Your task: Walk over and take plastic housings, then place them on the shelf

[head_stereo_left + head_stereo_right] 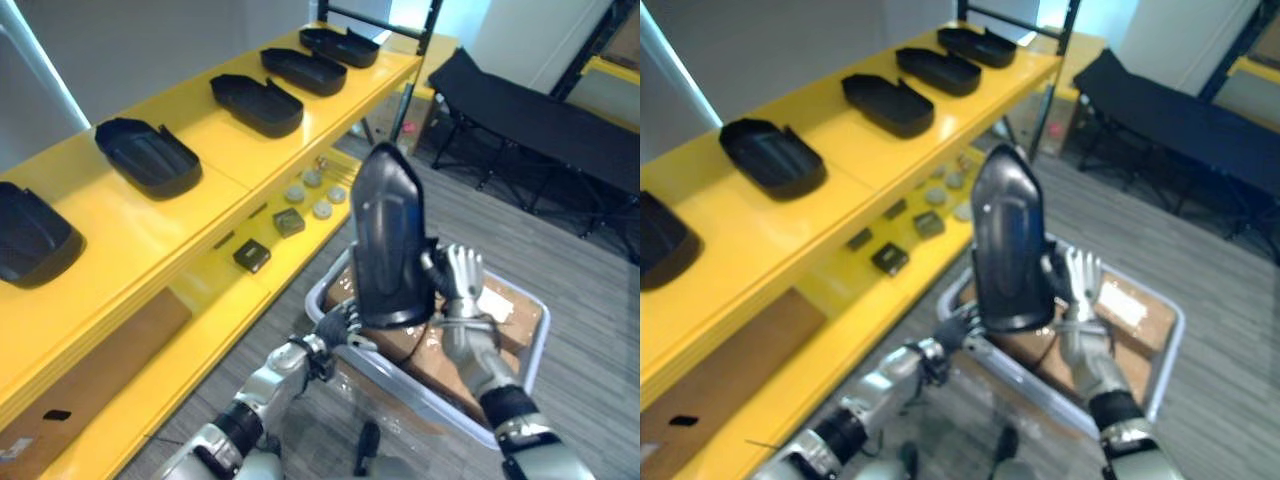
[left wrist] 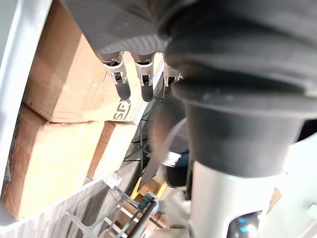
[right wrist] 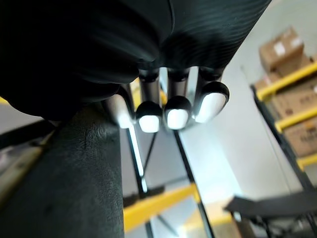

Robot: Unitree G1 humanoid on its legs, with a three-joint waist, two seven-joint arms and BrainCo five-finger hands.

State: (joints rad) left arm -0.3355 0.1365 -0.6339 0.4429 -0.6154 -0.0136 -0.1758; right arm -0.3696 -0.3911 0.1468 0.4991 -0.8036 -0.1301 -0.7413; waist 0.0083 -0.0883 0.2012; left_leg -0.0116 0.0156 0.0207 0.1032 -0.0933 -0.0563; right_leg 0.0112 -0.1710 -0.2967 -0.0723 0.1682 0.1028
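1. The right hand (image 1: pixel 462 285) stands just right of centre. Its fingers (image 3: pixel 177 111) are straight and upright, closed on the right edge of a black plastic housing (image 1: pixel 390 245) (gripping it between thumb and fingers).
2. The left hand (image 1: pixel 338 325) sits lower, just left of centre, at the housing's lower left edge. In its own wrist view its fingers (image 2: pixel 144 82) look nearly straight, propping rather than gripping.
3. The housing stands upright between the two hands in the middle of the frame, with its narrow end up and its glossy outer face toward the camera.
4. Below it, at lower centre, is a pale bin (image 1: pixel 537 345) holding cardboard boxes (image 1: pixel 512 305). Whether the housing's lower end touches them cannot be told.
5. A yellow shelf (image 1: pixel 200 210) runs from the lower left to the upper centre. Its top board carries a row of black housings (image 1: pixel 148 155), five in all, open side up and apart from one another.
6. On the lower board lie small dark blocks (image 1: pixel 252 256) and round grey pieces (image 1: pixel 310 195).
7. At the upper right a black folding cot (image 1: pixel 540 110) stands on the grey floor (image 1: pixel 590 300).
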